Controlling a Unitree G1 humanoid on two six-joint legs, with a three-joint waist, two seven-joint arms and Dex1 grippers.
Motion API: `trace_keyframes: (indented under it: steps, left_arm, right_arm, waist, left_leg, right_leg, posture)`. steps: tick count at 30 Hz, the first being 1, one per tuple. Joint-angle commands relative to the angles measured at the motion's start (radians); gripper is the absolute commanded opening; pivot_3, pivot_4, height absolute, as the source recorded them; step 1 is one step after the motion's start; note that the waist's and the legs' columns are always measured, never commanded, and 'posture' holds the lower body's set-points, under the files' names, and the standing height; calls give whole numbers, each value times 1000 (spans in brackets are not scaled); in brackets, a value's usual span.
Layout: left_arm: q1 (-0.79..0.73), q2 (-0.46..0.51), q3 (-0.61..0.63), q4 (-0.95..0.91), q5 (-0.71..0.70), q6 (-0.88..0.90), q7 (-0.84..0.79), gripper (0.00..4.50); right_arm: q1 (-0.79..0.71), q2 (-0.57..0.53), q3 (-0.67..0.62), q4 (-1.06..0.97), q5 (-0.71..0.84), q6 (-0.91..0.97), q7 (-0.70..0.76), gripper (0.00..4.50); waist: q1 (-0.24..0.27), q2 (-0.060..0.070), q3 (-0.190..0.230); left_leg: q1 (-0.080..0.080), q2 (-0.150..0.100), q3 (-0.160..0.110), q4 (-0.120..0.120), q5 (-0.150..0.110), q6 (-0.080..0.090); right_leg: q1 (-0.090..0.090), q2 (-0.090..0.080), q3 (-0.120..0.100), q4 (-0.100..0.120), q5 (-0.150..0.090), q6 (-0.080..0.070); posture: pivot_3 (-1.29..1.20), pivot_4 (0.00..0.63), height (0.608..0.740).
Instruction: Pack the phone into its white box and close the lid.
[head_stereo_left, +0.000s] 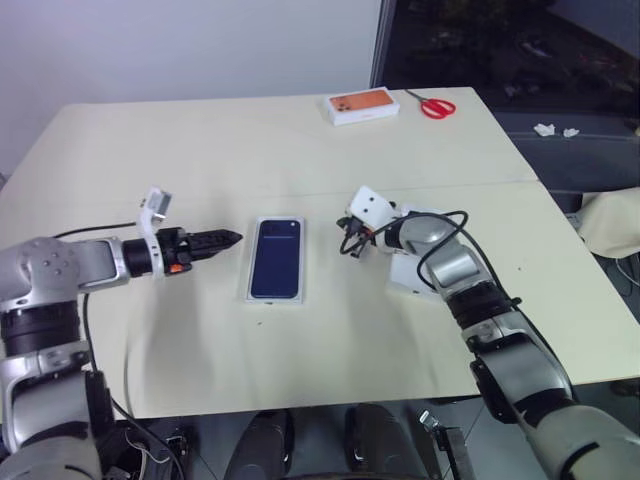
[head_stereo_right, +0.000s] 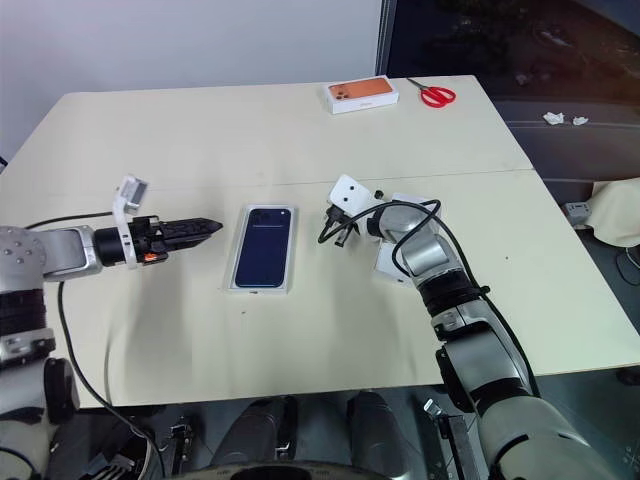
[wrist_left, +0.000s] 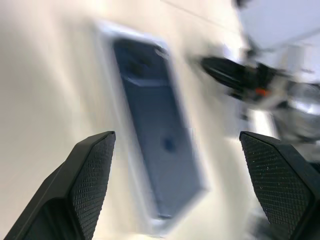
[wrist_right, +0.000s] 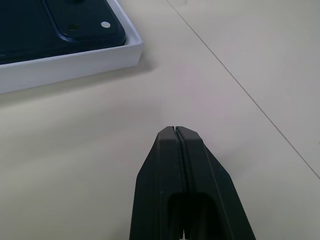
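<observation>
The dark blue phone (head_stereo_left: 275, 258) lies flat inside the shallow white box (head_stereo_left: 251, 285) in the middle of the table. In the right wrist view the phone's camera corner (wrist_right: 80, 22) sits within the box wall (wrist_right: 75, 67). My left gripper (head_stereo_left: 228, 239) hovers just left of the box, pointing at it. Its fingers (wrist_left: 92, 165) stand wide apart with nothing between them. My right gripper (head_stereo_left: 349, 244) hangs to the right of the box, its fingers (wrist_right: 175, 150) pressed together and empty. A white cardboard piece (head_stereo_left: 408, 276) lies partly hidden under my right forearm; I cannot tell whether it is the lid.
An orange-topped box (head_stereo_left: 363, 106) and red-handled scissors (head_stereo_left: 436, 106) lie at the table's far edge. A seam (head_stereo_left: 300, 193) runs across the beige tabletop behind the box. A dark cable (head_stereo_left: 95, 340) trails from my left arm over the near table edge.
</observation>
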Motion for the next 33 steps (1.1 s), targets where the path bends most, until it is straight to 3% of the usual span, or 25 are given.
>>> trace_keyframes:
  steps: [1, 3, 9, 10, 18, 22, 33]
  left_arm:
    - [70, -13, -40, -71, 46, -107, -3, 3943]
    - [105, -25, -60, -87, 73, -152, 10, 3294]
    - [140, -113, -107, -52, 153, -287, 63, 221]
    - [143, -132, -124, -50, 171, -310, 73, 52]
    - [154, -214, -230, -25, 249, -373, 78, 52]
    - [143, -265, -255, -60, 228, -353, 67, 52]
    - [93, -368, -372, -97, 240, -332, 48, 52]
  right_arm:
    - [34, 1, -15, -117, 62, 22, 68, 0]
    - [56, 1, -18, -169, 85, 45, 96, 0]
    - [97, 4, 36, -209, 25, 37, 63, 0]
    - [102, 7, 46, -213, 14, 36, 58, 0]
    - [140, 16, 113, -215, -55, 16, 12, 0]
    - [165, 17, 89, -258, -16, 30, 35, 0]
    - [220, -157, 48, -377, -12, 67, 135, 0]
  waist:
    - [4, 0, 0]
    - [7, 0, 0]
    - [9, 0, 0]
    - [10, 0, 0]
    - [30, 2, -2]
    - [35, 2, -2]
    - [56, 3, -2]
  left_leg:
    - [0, 0, 0, 0, 0, 0]
    - [-1, 0, 0, 1, 0, 0]
    - [0, 0, -1, 2, -4, 7]
    - [0, 0, -1, 1, -4, 6]
    - [3, -1, -1, 2, -4, 7]
    - [4, -2, -1, 4, -5, 9]
    - [2, -3, -2, 12, -8, 13]
  right_leg:
    - [0, 0, 0, 0, 0, 0]
    - [0, 0, 0, 0, 0, 0]
    - [1, 0, -1, 0, 0, 0]
    - [1, 0, -1, 0, 0, 0]
    - [5, 0, -1, 0, 0, 0]
    - [7, -1, -1, 0, 0, 0]
    - [11, -2, -2, -1, 0, 0]
  posture:
    - [0, 150, 740]
    - [0, 150, 740]
    - [0, 150, 740]
    - [0, 150, 740]
    - [0, 150, 740]
    - [0, 150, 740]
    - [0, 150, 740]
